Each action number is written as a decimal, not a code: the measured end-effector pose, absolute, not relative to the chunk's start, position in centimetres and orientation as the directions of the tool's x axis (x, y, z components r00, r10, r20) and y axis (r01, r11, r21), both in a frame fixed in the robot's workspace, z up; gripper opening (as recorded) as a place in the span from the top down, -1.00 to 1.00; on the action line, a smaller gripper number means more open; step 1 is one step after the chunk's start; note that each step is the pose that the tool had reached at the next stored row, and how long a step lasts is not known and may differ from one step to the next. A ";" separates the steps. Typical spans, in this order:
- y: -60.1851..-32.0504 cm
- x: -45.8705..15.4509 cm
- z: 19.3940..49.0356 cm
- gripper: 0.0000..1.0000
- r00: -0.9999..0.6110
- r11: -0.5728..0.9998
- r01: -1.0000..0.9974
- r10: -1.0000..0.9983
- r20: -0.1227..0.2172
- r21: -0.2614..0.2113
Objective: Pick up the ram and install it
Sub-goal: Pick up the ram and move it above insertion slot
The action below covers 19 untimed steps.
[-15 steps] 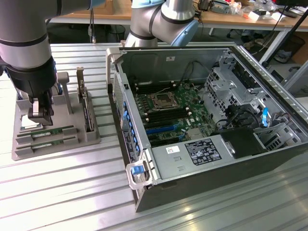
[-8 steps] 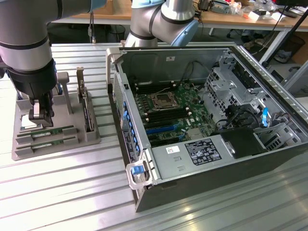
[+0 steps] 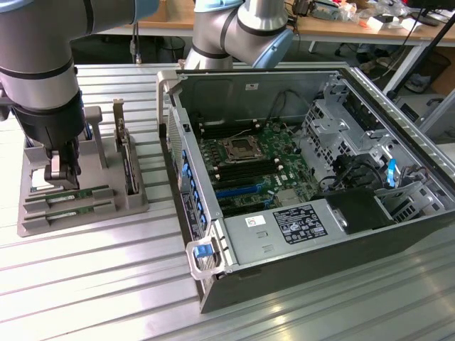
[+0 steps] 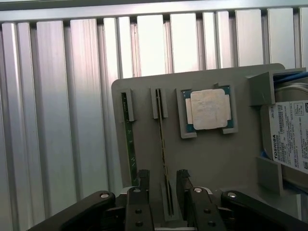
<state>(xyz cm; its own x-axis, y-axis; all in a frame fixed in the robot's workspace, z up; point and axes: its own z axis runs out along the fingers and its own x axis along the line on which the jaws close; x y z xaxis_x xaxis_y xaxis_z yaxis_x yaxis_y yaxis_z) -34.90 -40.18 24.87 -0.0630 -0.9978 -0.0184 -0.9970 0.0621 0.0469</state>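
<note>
Two green ram sticks stand on edge in slots of a grey holder point(image 4: 216, 159). My gripper point(image 4: 163, 182) is open and straddles one ram stick point(image 4: 163, 139), a dark finger point(image 4: 143, 180) on each side with a small gap to the board. The other ram stick point(image 4: 127, 139) sits in the neighbouring slot, outside the fingers. In the exterior view my gripper point(image 3: 60, 174) hangs low over the holder point(image 3: 78, 217) at the exterior view's left, just above the two ram sticks point(image 3: 67, 194). The open computer case holds the motherboard point(image 3: 249, 163) with its dark memory slots.
The holder also carries a square silver processor chip point(image 4: 208, 109), a hard drive point(image 4: 288, 139) and an upright expansion card point(image 3: 128, 153). The computer case's wall point(image 3: 181, 177) rises just beside the holder. Everything stands on a ribbed aluminium table point(image 3: 85, 284).
</note>
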 end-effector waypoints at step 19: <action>-40.2 -34.9 23.5 0.28 -0.062 0.061 -0.997 -0.998 -0.018 0.049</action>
<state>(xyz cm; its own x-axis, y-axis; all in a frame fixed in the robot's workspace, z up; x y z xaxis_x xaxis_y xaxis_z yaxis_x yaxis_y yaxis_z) -34.89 -40.18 23.53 -0.0620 -0.9979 -0.0183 -0.9970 0.0610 0.0485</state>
